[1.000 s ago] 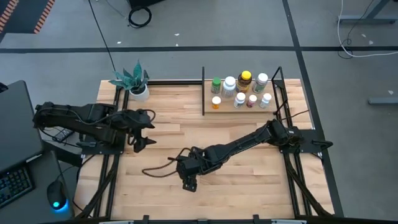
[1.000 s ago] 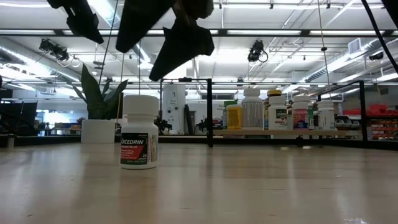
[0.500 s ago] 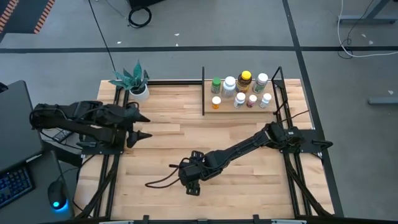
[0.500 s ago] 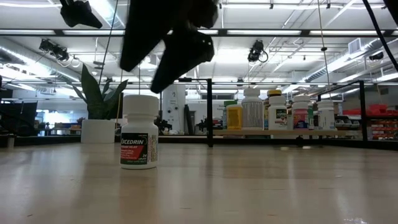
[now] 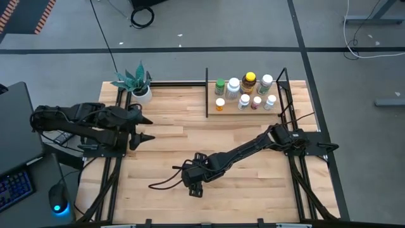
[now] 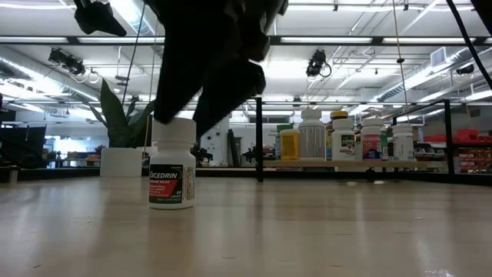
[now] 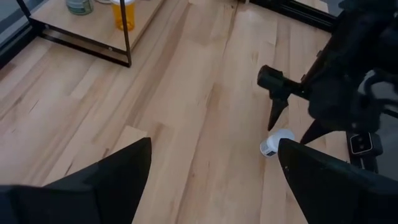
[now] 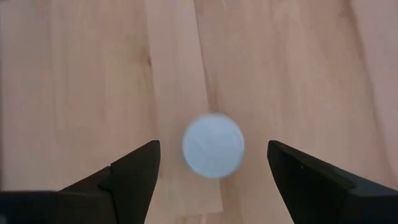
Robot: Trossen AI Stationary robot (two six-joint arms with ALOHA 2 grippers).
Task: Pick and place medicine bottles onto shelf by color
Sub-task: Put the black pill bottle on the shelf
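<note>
I see one bottle (image 6: 172, 163) standing alone on the table (image 5: 253, 183) beneath my right gripper (image 8: 211, 171); behind it, the shelf (image 5: 235, 109) carries the other bottles.

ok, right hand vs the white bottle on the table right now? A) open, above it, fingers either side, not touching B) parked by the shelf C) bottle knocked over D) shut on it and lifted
A: the right wrist view looks straight down on the bottle cap between spread fingers, and the low view shows it upright on the table under the right hand.
</note>
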